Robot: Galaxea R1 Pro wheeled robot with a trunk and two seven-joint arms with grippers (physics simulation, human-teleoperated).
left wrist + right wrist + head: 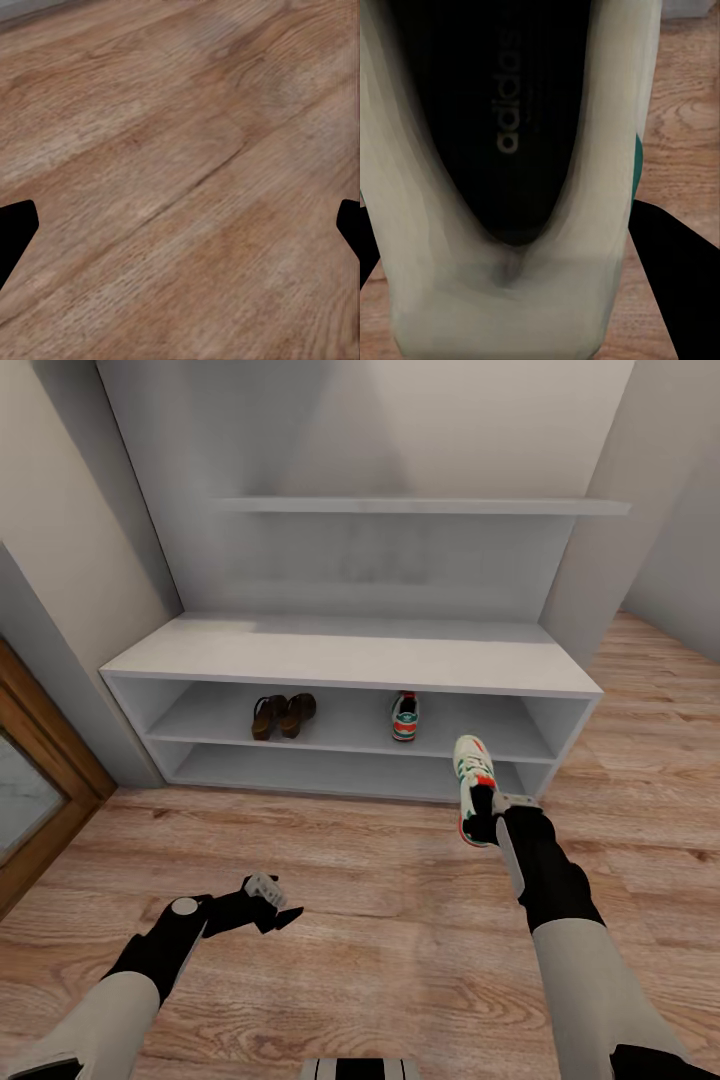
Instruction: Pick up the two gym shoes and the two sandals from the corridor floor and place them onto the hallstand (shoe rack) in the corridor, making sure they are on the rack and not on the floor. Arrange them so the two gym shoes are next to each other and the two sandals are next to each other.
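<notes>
The wide, low, light-grey shoe rack (350,650) stands against the wall. It has a flat top and two open shelf rows. A long grey wall shelf (420,506) hangs above it. On the upper shelf row sit the two flat dark brown sandals (283,716). They lie side by side and touch each other, toward the left part of the shelf. Further right on the same shelf row sits one white lace-up gym shoe with green stripes and red-orange bits (404,717). It is well apart from the sandals.

The other white gym shoe with green and red-orange bits (474,787) is up in the air in front of the right end of the rack. The right gripper (484,822) grasps it at the heel end, and the toe points up toward the rack. In the right wrist view the shoe's pale heel wall (502,300) is very close. Its dark inside (495,105) has the word "adidas" on it. The gripper's black fingers (675,285) press on both sides of the shoe.

The left gripper (268,900) hangs low over the light brown wood plank floor (380,900). Its fingers are spread apart and hold nothing. In the left wrist view the two black fingertips (15,232) sit far apart, with bare wood floor (180,180) between them.

A brown wooden door frame (45,760) is at the left.
</notes>
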